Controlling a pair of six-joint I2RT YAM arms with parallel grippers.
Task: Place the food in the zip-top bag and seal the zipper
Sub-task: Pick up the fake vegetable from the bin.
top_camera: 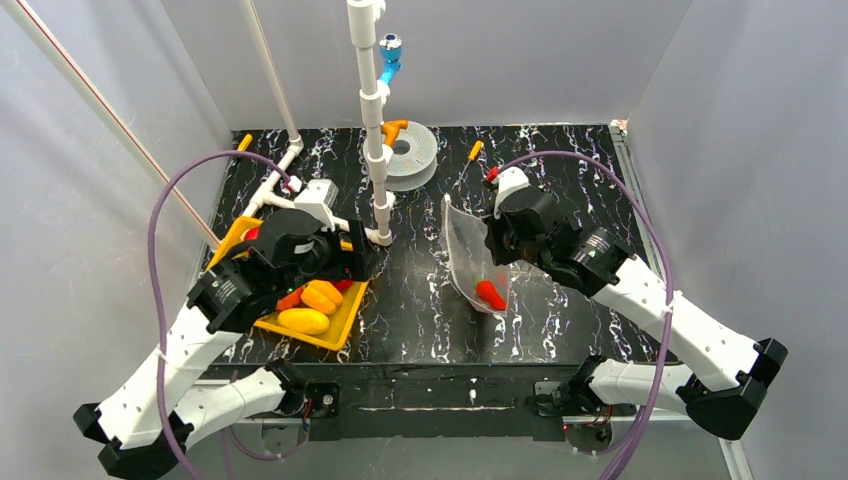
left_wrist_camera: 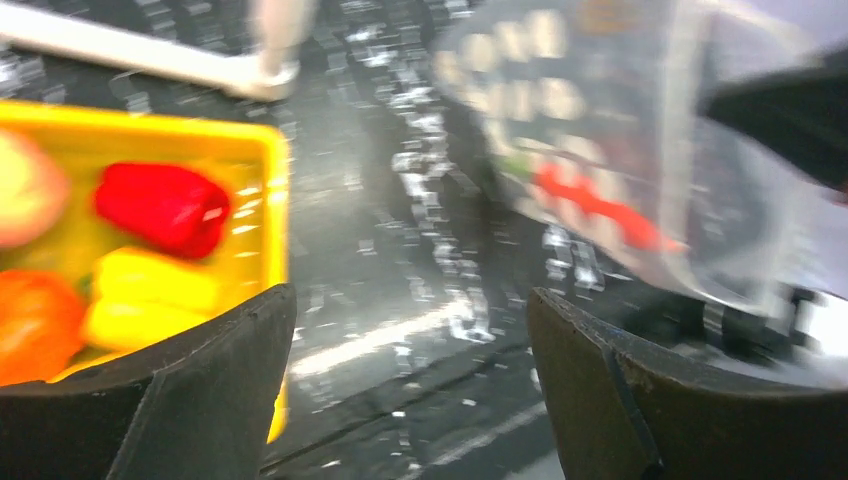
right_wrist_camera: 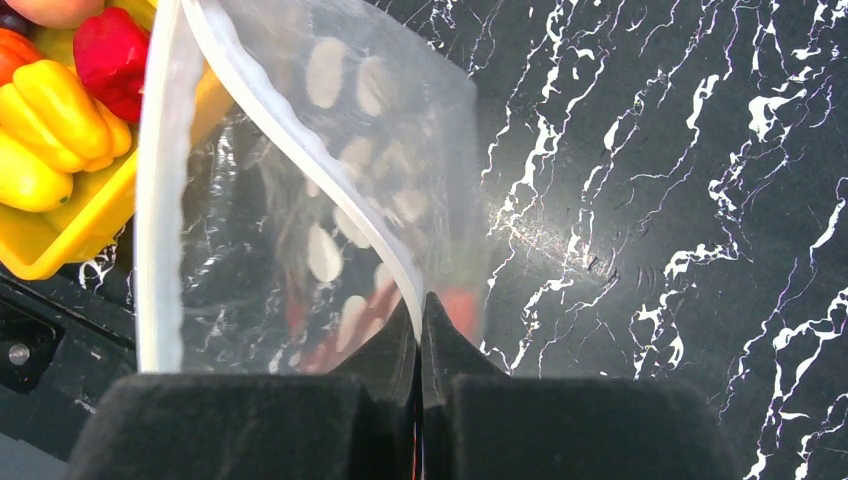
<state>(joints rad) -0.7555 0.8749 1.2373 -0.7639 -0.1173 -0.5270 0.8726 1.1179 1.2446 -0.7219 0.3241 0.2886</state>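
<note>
Left jaws wide, empty; right jaws clamped on zip-top bag (right_wrist_camera: 400, 130)

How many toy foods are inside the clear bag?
1: a red piece lying at the bottom of the zip-top bag, which the right gripper pinches by its rim. Other food sits in the yellow tray; the printed plastic could hide something small.

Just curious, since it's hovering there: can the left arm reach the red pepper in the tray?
Probably yes. The left gripper is open at the edge of the tray, and the red pepper lies uncovered close to that edge, with nothing over it.
</note>
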